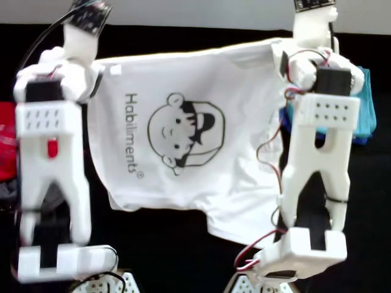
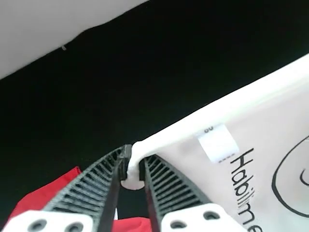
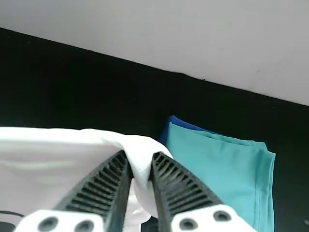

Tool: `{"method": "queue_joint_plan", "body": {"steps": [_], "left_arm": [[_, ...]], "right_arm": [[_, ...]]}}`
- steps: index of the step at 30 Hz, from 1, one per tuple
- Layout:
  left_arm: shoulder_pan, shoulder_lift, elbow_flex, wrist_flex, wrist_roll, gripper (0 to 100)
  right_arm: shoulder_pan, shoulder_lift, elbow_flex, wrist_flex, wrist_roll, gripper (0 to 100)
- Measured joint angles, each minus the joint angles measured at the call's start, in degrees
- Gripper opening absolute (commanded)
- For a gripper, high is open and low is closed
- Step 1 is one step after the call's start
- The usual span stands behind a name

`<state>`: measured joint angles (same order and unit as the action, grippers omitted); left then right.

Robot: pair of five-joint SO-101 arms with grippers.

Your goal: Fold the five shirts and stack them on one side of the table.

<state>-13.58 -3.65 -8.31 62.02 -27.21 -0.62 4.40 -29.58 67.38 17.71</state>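
Observation:
A white shirt (image 1: 183,152) with a cartoon print hangs stretched between my two arms above the black table (image 1: 159,262). My left gripper (image 2: 133,153) is shut on the shirt's corner (image 2: 145,145), at the far left of the high view (image 1: 101,64). My right gripper (image 3: 140,162) is shut on the opposite corner of the white shirt (image 3: 58,154), at the far right (image 1: 287,58). A folded teal shirt (image 3: 227,169) lies on a blue one (image 3: 176,123) on the table just beyond the right gripper, also seen behind the right arm (image 1: 366,110).
A red shirt (image 1: 6,140) lies at the table's left edge, and its cloth (image 2: 53,198) shows under the left gripper. A pale wall (image 3: 193,38) runs along the table's far edge.

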Motion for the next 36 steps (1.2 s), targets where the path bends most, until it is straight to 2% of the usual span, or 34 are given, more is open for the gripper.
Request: {"method": "queue_joint_plan", "body": {"steps": [4,8,10,16,22,29,32,36], "left_arm": [[0.26,14.07,-12.48,3.43,0.0,2],[0.26,24.26,-22.51,7.38,0.0,11],[0.18,27.16,-26.73,10.99,0.0,14],[-0.09,28.31,-38.33,22.15,0.0,15],[-0.09,28.31,-47.3,36.57,0.0,15],[-0.88,22.68,-45.1,39.3,0.0,15],[-0.88,13.19,-37.89,39.3,0.0,15],[-0.62,-0.88,-22.42,39.38,0.0,15]], "right_arm": [[-0.88,4.48,0.0,-0.35,-0.09,3.6],[-1.85,7.21,0.53,0.53,-0.09,19.6],[-2.11,7.47,0.53,1.85,-0.09,24.4],[-2.81,7.47,0.53,4.75,-0.09,24.5],[-2.81,7.12,0.44,10.37,-0.09,24.5],[-2.81,-2.11,0.44,11.6,-0.09,24.5],[-3.16,-6.59,0.44,12.75,-0.09,24.5],[-4.57,-10.81,0.44,17.58,-0.09,24.5]]}}
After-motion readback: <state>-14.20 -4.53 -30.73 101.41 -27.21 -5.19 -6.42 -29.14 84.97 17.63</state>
